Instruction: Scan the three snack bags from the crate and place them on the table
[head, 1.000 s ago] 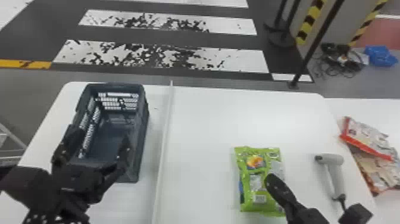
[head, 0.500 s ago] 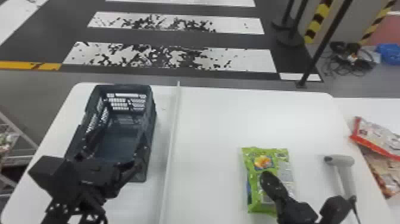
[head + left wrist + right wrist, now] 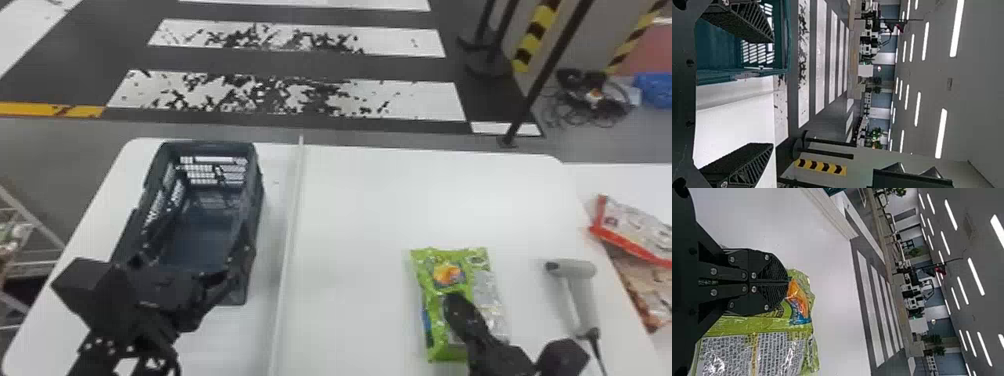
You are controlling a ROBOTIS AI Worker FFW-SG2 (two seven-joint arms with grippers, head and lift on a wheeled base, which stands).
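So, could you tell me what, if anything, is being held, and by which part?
Nothing looks held: the right gripper has its jaws shut over the green bag, and the left gripper is open near the crate.

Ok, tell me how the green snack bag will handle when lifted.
The green bag, with its crinkled film, will probably flex and sag. Its shiny surface may be slippery. Lying flat, it seems unlikely to roll.

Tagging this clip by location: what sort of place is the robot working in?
Probably a large indoor test hall with a mock checkout: rows of ceiling lights, crosswalk stripes on the floor, and a handheld scanner beside a green snack bag on a white table.
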